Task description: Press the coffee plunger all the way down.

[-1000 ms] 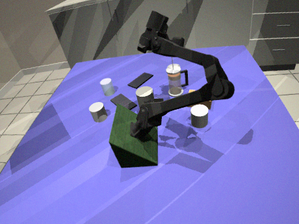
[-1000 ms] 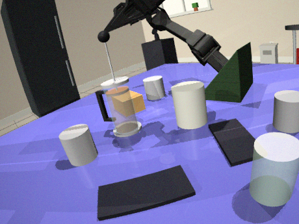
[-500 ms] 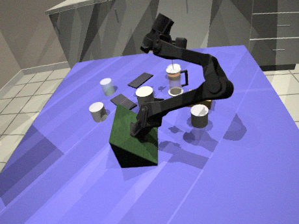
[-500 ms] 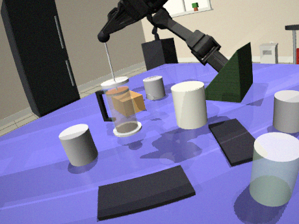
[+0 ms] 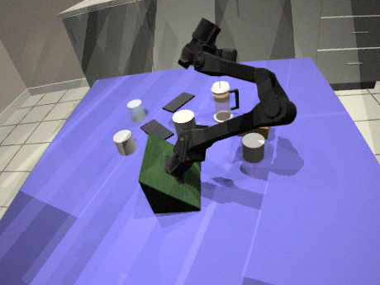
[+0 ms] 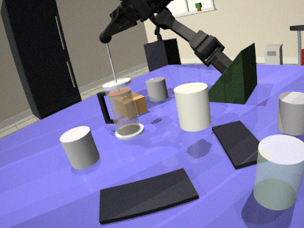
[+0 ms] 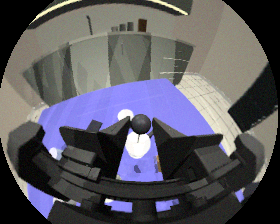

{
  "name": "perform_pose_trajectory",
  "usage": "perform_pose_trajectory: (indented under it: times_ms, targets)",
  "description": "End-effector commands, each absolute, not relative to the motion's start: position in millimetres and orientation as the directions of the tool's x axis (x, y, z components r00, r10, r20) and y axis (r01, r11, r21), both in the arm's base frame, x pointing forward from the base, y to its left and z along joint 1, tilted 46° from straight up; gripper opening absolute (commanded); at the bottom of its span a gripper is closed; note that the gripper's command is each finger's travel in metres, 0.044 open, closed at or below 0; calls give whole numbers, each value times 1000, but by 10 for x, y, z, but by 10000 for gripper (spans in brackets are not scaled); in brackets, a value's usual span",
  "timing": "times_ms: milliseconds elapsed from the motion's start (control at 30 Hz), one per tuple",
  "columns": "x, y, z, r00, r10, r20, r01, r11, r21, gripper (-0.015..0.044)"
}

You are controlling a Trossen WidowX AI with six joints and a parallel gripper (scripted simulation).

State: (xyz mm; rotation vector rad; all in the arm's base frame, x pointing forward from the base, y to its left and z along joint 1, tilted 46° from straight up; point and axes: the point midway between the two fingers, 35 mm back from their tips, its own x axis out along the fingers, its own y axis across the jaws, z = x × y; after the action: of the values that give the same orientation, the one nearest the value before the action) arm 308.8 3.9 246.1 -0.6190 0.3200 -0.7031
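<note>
The coffee press (image 5: 221, 105) (image 6: 127, 114) stands upright on the blue table, its black handle (image 5: 237, 100) (image 6: 105, 108) at one side. Its thin plunger rod (image 6: 112, 62) (image 5: 220, 87) rises high above the white lid (image 6: 117, 84) (image 7: 138, 146). The round black knob (image 6: 105, 38) (image 7: 141, 125) tops the rod. My gripper (image 7: 141, 118) is above the press, with its fingertips on either side of the knob. The fingers are partly closed, and a narrow gap shows beside the knob in the wrist view. The arm hides the knob in the top view.
An orange block (image 6: 140, 103) and a grey cylinder (image 5: 253, 149) (image 6: 157, 90) are near the press. A cream cylinder (image 6: 192, 108), another grey cylinder (image 6: 80, 149), a clear glass (image 5: 136, 111) (image 6: 279, 173), dark flat slabs (image 5: 178, 102) (image 6: 149, 196) and a green wedge (image 5: 157, 163) (image 6: 249, 74) stand around.
</note>
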Motion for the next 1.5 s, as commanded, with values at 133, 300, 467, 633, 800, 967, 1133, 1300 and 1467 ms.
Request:
perform_pose_trajectory:
  times_ms: [133, 300, 467, 633, 800, 967, 1133, 1300, 1467]
  targets:
    - [3095, 42, 2448, 725, -685, -71, 499, 593, -632, 120]
    - [3099, 24, 2429, 725, -685, -71, 499, 593, -632, 120]
    - [3110, -28, 2371, 725, -685, -73, 499, 594, -631, 120]
    - [3120, -84, 2312, 725, -685, -74, 498, 595, -631, 120]
    - [3129, -141, 2253, 725, -685, -75, 498, 596, -630, 120]
    - [3136, -200, 2196, 725, -685, -75, 498, 596, -630, 120]
    - [3141, -260, 2140, 725, -685, -75, 498, 596, -630, 120]
    - [3145, -322, 2084, 725, -685, -75, 498, 596, -630, 120]
    - [3148, -385, 2032, 725, -685, -74, 499, 596, -630, 120]
